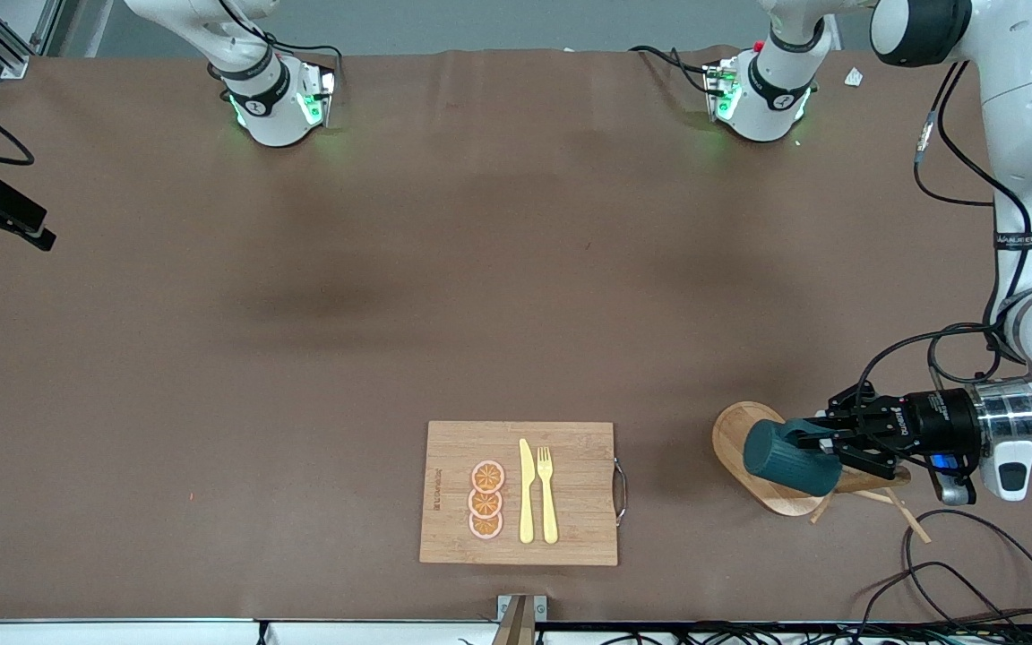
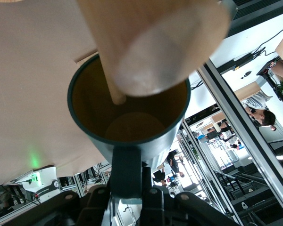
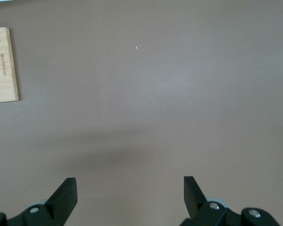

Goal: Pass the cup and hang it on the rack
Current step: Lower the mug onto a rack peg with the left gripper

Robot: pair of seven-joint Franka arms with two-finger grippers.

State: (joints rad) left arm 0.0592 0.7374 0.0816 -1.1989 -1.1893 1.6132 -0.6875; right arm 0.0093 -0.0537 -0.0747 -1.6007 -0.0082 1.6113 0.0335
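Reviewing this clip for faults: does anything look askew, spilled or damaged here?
Nothing is spilled or visibly broken. The left gripper holds the cup sideways by its handle at the rack. A peg reaches into the cup's mouth rather than its handle.

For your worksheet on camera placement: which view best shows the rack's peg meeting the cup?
The left wrist view: a peg of the rack reaches inside the cup, held by the left claw. The front view shows only the cup over the rack. The right wrist view shows neither.
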